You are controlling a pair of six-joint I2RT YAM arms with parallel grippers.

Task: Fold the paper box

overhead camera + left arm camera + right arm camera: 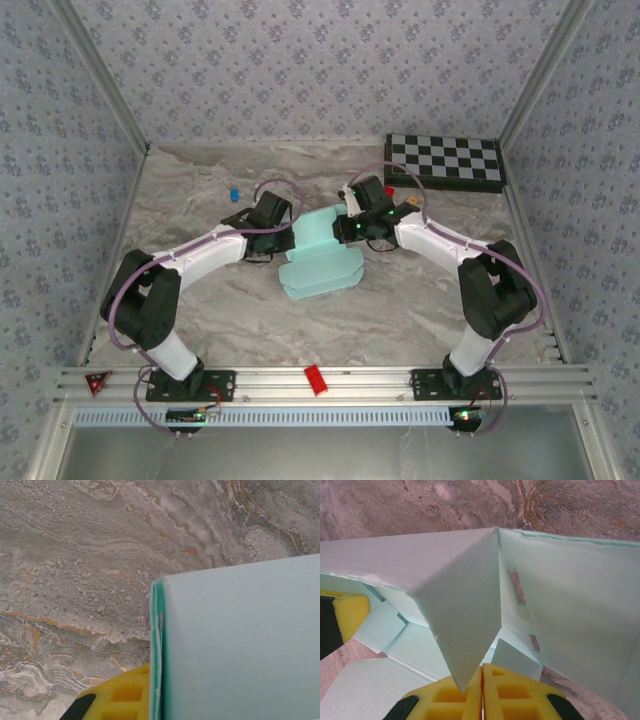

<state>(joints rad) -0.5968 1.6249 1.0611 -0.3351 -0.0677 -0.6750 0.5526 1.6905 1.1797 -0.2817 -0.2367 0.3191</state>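
Light-blue paper box (322, 262) is sitting in the middle of the table (400, 310), half folded: panels are standing up at the far end, flaps are lying flat toward the arm bases. The left hand (285, 225) is clamping an upright wall on the box's left side, its yellow finger (122, 697) touching the card edge. The right hand (481, 675) is pinching the corner of a raised panel, fingers pressed together. The checkerboard (445, 160) is lying in the far right corner, well apart

walls (300, 60): blue floral paper | tabletop (400, 310): grey-brown marble | checkerboard (445, 160): far right corner | aluminium rail (380, 380): near edge
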